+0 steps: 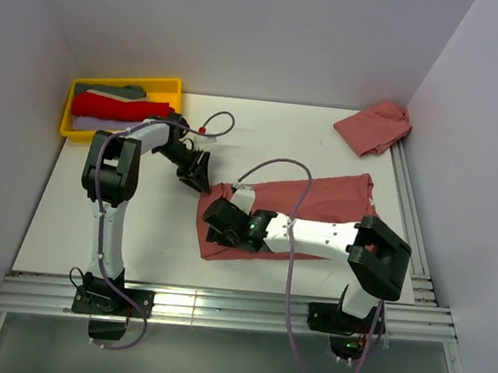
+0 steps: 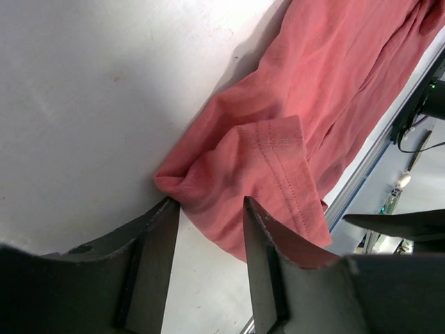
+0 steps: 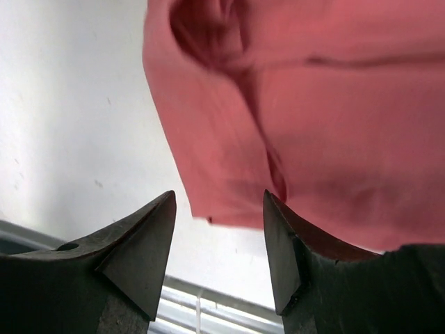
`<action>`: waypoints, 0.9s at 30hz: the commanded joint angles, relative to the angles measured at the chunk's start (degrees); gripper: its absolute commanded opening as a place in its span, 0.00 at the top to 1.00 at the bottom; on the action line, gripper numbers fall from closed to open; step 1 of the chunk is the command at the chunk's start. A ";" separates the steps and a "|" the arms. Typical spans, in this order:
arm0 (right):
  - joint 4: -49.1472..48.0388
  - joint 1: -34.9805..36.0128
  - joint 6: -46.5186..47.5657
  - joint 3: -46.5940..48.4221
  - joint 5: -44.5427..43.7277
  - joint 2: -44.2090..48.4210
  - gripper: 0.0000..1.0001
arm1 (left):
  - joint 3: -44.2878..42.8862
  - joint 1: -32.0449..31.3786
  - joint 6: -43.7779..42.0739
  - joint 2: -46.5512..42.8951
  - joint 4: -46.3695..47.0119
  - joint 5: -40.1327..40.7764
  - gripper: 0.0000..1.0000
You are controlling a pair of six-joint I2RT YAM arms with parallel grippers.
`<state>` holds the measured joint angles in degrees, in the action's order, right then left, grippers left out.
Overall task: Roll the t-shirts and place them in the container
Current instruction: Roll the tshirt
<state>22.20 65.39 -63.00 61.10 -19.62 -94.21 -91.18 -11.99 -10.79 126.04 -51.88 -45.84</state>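
The left gripper's [image 1: 195, 170] jaws stand apart at the ten-o'clock corner of the spread t-shirt [image 1: 337, 200], mid-worktop [image 1: 306, 148]. The right gripper's [image 1: 221, 219] jaws gape over its eight-o'clock edge. A second t-shirt [image 1: 375, 127] lies crumpled at one o'clock.

- Folded t-shirt [image 1: 323, 201]: salmon-red thin cloth, laid as a long flat band slanting across the right half of the desk [image 1: 155, 230], its left end bunched.
- Crumpled t-shirt [image 1: 375, 127]: same salmon-red, heaped at the desk's far right corner.
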 commanded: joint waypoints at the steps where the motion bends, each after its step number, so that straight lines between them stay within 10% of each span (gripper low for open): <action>1: 2.32 2.02 -5.11 -1.07 -1.65 -0.80 0.39 | 0.21 -0.23 1.03 -1.58 1.78 -1.88 0.53; 15: 1.89 2.47 -5.55 -0.90 -2.44 -4.48 0.43 | -0.06 -0.23 1.38 -1.58 2.04 -0.65 0.59; 22: 0.91 2.47 -5.90 -0.81 -2.53 -4.75 0.88 | 0.03 -0.23 1.29 -1.58 2.04 -0.12 0.62; 27: 3.81 3.96 -7.13 0.95 -3.15 -3.87 0.98 | -0.23 -0.14 2.17 -1.58 2.92 0.84 0.72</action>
<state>24.16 68.20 -68.42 59.33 -20.43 -98.08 -91.09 -11.99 -9.19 126.04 -50.24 -45.10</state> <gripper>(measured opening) 0.039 0.289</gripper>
